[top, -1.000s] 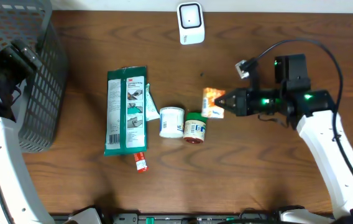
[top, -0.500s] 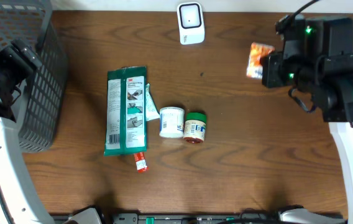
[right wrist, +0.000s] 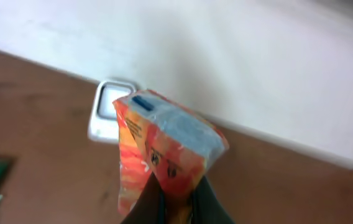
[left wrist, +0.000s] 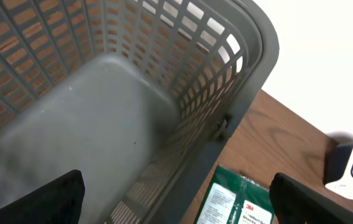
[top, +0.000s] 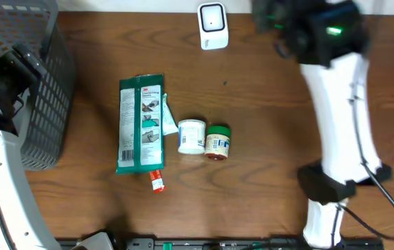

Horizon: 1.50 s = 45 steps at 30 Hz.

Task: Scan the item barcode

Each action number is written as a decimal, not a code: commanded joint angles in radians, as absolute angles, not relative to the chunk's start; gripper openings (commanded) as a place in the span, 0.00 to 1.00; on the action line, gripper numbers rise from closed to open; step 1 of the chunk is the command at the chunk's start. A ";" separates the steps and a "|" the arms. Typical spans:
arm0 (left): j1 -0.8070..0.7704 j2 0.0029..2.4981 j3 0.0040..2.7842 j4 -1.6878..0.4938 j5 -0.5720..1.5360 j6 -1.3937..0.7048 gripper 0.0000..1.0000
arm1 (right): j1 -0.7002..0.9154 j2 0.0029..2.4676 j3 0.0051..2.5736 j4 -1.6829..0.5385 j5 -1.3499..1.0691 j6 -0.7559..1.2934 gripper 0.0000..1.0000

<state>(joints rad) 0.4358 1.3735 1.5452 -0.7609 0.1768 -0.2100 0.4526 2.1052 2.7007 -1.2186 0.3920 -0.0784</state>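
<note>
An orange and red packet point(right wrist: 164, 149) with a pale blue top stands upright, pinched at its lower end by my right gripper point(right wrist: 175, 200), which is shut on it. The white barcode scanner point(right wrist: 109, 111) lies just behind and left of the packet by the wall. In the overhead view the scanner point(top: 212, 26) sits at the table's back edge. My right arm point(top: 329, 31) is blurred just right of it, and the packet is hidden there. My left gripper point(left wrist: 176, 208) hangs open over the grey basket point(left wrist: 251, 74), holding nothing.
A green glove pack point(top: 140, 123) lies mid-table with a teal tube point(top: 168, 118) against it and a red-capped tube point(top: 157, 182) below. A white tub point(top: 191, 135) and a green-lidded jar point(top: 218, 142) lie side by side. The basket point(top: 41, 83) fills the back left corner.
My right arm has lifted the packet from beside the jar and swung it back and left toward the scanner. The left arm has not moved.
</note>
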 commanded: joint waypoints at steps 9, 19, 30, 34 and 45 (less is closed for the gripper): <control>0.438 1.372 1.554 -0.762 0.171 -0.216 0.93 | 0.534 2.516 2.711 -0.865 0.699 -0.454 0.01; 0.438 1.372 1.554 -0.762 0.171 -0.216 0.93 | 0.527 2.750 2.711 -0.621 0.746 -0.619 0.01; 0.438 1.372 1.554 -0.762 0.171 -0.216 0.93 | 0.521 2.788 2.711 -0.579 0.781 -0.689 0.01; 0.438 1.372 1.554 -0.762 0.171 -0.216 0.93 | 0.521 2.788 2.711 -0.580 0.781 -0.688 0.01; 0.438 1.372 1.554 -0.762 0.171 -0.216 0.93 | 0.516 2.788 2.706 -0.606 0.773 -0.684 0.01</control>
